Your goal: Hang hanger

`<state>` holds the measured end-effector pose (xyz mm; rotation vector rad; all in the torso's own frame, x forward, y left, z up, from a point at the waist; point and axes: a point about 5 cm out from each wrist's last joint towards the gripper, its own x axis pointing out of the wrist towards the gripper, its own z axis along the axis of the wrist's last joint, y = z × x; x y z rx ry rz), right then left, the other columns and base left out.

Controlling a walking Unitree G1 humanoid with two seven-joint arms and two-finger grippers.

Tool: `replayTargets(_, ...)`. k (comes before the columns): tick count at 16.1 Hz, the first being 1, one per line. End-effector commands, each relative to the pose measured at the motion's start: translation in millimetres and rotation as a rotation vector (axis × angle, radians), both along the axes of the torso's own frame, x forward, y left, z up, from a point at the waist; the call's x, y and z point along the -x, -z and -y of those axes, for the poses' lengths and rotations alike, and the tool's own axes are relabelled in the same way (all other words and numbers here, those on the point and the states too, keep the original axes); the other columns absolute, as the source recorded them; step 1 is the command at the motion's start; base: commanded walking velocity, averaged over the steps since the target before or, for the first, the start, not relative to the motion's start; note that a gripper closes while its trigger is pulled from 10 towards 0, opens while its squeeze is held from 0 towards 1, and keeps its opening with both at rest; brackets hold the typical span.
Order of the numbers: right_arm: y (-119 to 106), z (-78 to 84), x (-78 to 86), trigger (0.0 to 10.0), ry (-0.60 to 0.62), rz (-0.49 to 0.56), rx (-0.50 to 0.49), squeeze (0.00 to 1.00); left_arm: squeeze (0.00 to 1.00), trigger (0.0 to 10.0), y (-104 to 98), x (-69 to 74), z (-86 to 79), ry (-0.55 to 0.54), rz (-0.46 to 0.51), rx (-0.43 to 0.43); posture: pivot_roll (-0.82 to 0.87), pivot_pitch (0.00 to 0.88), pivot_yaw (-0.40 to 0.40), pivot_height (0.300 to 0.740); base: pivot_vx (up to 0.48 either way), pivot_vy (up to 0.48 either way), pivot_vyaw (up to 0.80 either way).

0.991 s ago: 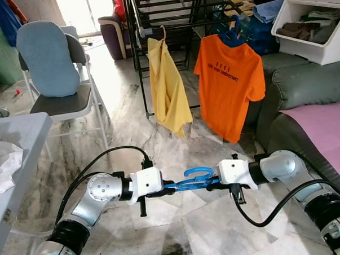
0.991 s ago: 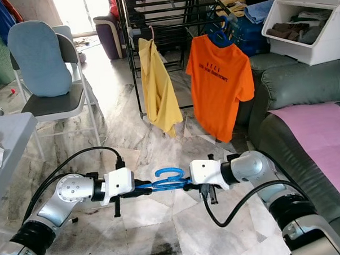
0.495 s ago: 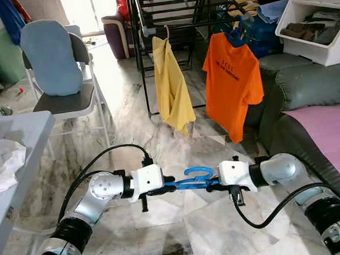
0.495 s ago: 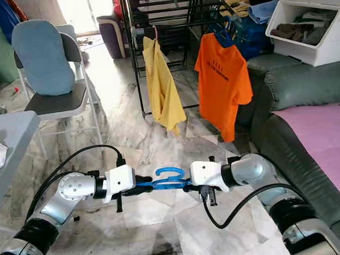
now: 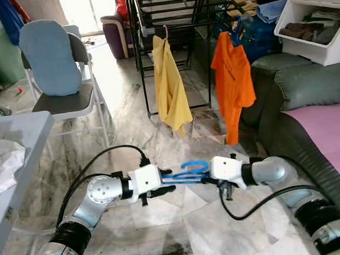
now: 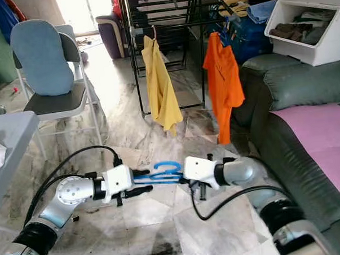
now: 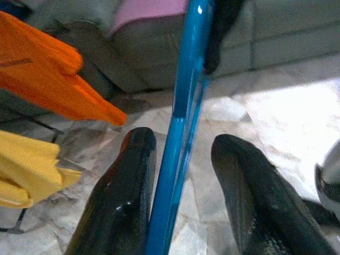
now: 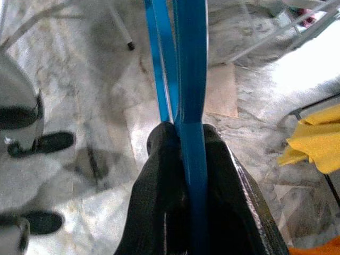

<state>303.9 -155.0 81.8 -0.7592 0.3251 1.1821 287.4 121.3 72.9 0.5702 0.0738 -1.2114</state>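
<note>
Blue plastic hanger [image 5: 186, 171]: held level above the marble floor [image 5: 180, 234], in front of and below the black drying rack [image 5: 171, 26], spanning the gap between the two tools. Hook loop lies on the side toward the rack.

Right tool [image 8: 183, 146]: fingers pressed together on one end of the hanger, the blue bar pinched between the black pads; in the head views it sits at the hanger's end nearer the sofa [image 5: 310, 99].

Left tool [image 7: 180, 154]: fingers parted on either side of the hanger's bars. One finger [image 7: 119, 202] lies right beside the bar; the other finger [image 7: 249, 196] stands clear of it. Whether the near finger touches the bar cannot be told. In the head views it sits at the hanger's end farther from the sofa.

Drying rack: stands beyond the hanger, near the sofa. A yellow shirt [image 5: 169, 82] hangs from its front rail on a hanger of its own; an orange T-shirt [image 5: 233, 79] hangs beside it on a blue hanger, turned nearly edge-on, on the sofa side.

Sofa: dark grey-green, to the rack's right, with a pink cloth [image 5: 328, 126] over the seat. A white storage bin [image 5: 312, 19] of folded clothes rests above its backrest.

Folding chair [image 5: 64, 92]: to the rack's left, carrying a light blue cushion [image 5: 48, 56] against the back.

Table [image 5: 18, 140]: grey, nearest to the chair, with a white crumpled cloth [image 5: 2, 163] on it.
</note>
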Motion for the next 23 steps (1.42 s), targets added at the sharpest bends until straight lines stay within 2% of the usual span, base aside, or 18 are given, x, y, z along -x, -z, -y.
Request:
replayTargets(1, -4.4, 10.8, -6.0, 0.0, 0.140, 0.021, -0.046, 0.00, 1.00, 10.0, 3.8, 6.2, -3.0, 0.009, -0.019, 0.004, -0.13, 0.000, 0.028, 0.740, 0.000, 0.000, 0.00)
replayTargets(2, -1.8, 10.1, -4.5, 0.0, 0.166, 0.012, -0.061, 0.00, 1.00, 10.0, 6.9, 10.1, -4.2, 0.016, -0.025, -0.002, -0.13, 0.000, 0.030, 0.740, 0.000, 0.000, 0.00)
replayTargets(4, 6.5, 6.2, 2.2, 0.0, 0.212, -0.013, -0.086, 0.00, 1.00, 10.0, 11.0, 13.8, -4.0, -0.016, 0.071, -0.024, -0.13, 0.000, 0.036, 0.740, 0.000, 0.000, 0.00)
replayTargets(7, 12.9, -3.0, 13.2, 0.0, 0.242, -0.055, -0.119, 0.00, 1.00, 10.0, 4.9, 8.4, -4.1, -0.088, 0.169, 0.015, -0.14, 0.000, 0.038, 0.740, 0.000, 0.000, 0.00)
replayTargets(12, 22.7, -4.8, 24.2, 0.0, 0.238, -0.116, -0.094, 0.00, 1.00, 10.0, -8.0, -4.4, -8.7, -0.121, 0.289, 0.000, -0.14, 0.000, 0.035, 0.740, 0.000, 0.000, 0.00)
replayTargets(13, 27.1, -1.5, 21.9, 0.0, 0.337, -0.126, -0.074, 0.00, 1.00, 10.0, -13.0, -13.1, -11.6, -0.198, 0.319, 0.015, -0.14, 0.000, 0.034, 0.740, 0.000, 0.000, 0.00)
replayTargets(14, 27.5, 0.5, 18.0, 0.0, 0.411, -0.128, -0.094, 0.00, 1.00, 10.0, -11.9, -15.5, -14.2, -0.267, 0.286, 0.047, -0.15, 0.000, 0.036, 0.740, 0.000, 0.000, 0.00)
replayTargets(15, 26.4, 3.2, 11.0, 0.0, 0.552, -0.124, -0.158, 0.00, 1.00, 10.0, -7.7, -16.8, -18.7, -0.387, 0.206, 0.121, -0.15, 0.000, 0.038, 0.740, 0.000, 0.000, 0.00)
replayTargets(18, 20.5, 5.9, 8.6, 0.0, 0.862, -0.085, -0.364, 0.00, 1.00, 10.0, 7.8, -8.5, -31.5, -0.721, 0.026, 0.348, -0.15, 0.000, 0.044, 0.740, 0.000, 0.000, 0.00)
replayTargets(20, 19.9, 8.3, 13.3, 0.0, 0.980, -0.061, -0.433, 0.00, 1.00, 10.0, 15.2, -2.4, -39.2, -0.874, -0.009, 0.422, -0.15, 0.000, 0.046, 0.740, 0.000, 0.000, 0.00)
replayTargets(21, 20.1, 9.5, 15.0, 0.0, 1.018, -0.059, -0.456, 0.00, 0.19, 10.0, 18.1, -0.6, -41.2, -0.913, -0.029, 0.444, -0.15, 0.000, 0.047, 0.740, 0.000, 0.000, 0.00)
replayTargets(22, 19.9, 11.0, 17.0, 0.0, 1.067, -0.057, -0.476, 0.00, 0.00, 10.0, 21.0, 1.2, -43.5, -0.961, -0.055, 0.470, -0.15, 0.000, 0.047, 0.740, 0.000, 0.000, 0.00)
replayTargets(23, 19.5, 13.1, 18.6, 4.2, 1.114, -0.050, -0.498, 0.00, 0.00, 10.0, 20.9, 1.7, -45.7, -0.995, -0.060, 0.493, -0.15, 0.000, 0.047, 0.740, 0.000, 0.000, 0.00)
